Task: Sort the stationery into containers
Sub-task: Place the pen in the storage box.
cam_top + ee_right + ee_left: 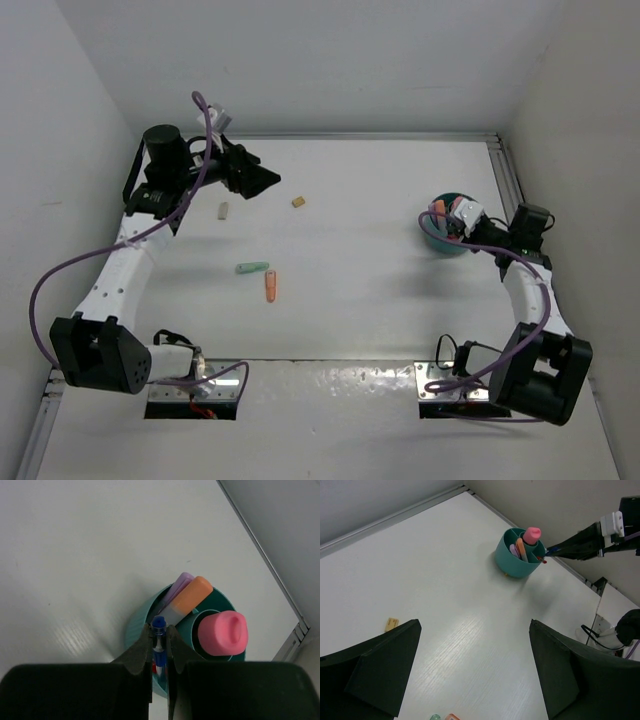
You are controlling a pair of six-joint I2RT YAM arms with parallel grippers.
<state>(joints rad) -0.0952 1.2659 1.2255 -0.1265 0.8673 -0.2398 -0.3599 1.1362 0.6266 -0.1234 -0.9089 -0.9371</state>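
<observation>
The teal cup stands at the right of the table; it also shows in the left wrist view and the right wrist view. It holds a pink-capped marker, an orange-capped highlighter and a lilac one. My right gripper is shut on a dark-blue pen over the cup's near rim. My left gripper is open and empty at the back left. A mint-green stub and an orange stub lie mid-table.
A small tan piece and a pale whitish piece lie near my left gripper. White walls enclose the table on three sides, with a metal rail at the right edge close to the cup.
</observation>
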